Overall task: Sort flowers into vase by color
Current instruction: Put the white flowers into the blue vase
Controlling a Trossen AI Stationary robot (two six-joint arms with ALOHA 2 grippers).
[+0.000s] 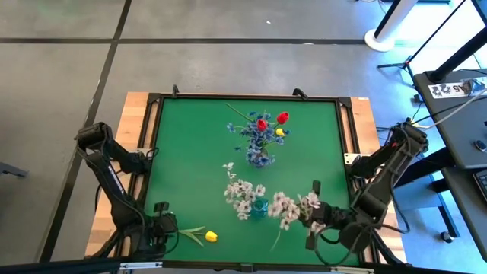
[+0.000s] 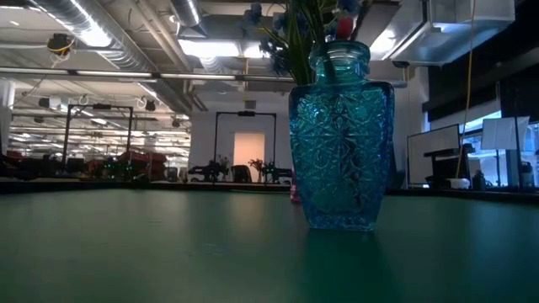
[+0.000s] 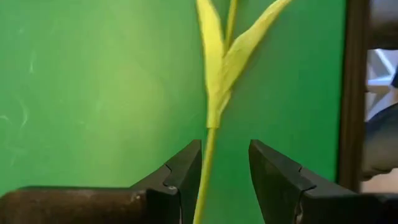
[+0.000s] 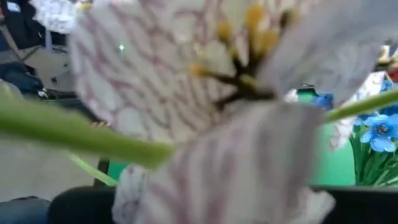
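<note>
A yellow tulip (image 1: 211, 237) lies flat on the green mat near the table's near edge, with its stem (image 3: 208, 143) pointing toward my left gripper (image 1: 169, 228). That gripper (image 3: 225, 149) is open and low over the mat, one finger on each side of the stem just below the leaves (image 3: 217, 56). My right gripper (image 1: 316, 217) is at a white spray (image 1: 288, 205), whose blossom (image 4: 205, 93) fills the right wrist view. A pinkish glass vase (image 1: 260, 158) (image 2: 341, 135) stands mid-table with blue sprays, red tulips and a yellow bloom. A small teal vase (image 1: 259, 208) holds white blossoms (image 1: 242, 194).
The black frame (image 1: 152, 137) (image 3: 354, 93) borders the green mat, with wooden table edges (image 1: 137, 114) outside it. The far left part of the mat (image 1: 190, 137) is bare. A desk with equipment (image 1: 464, 91) stands to the right of the table.
</note>
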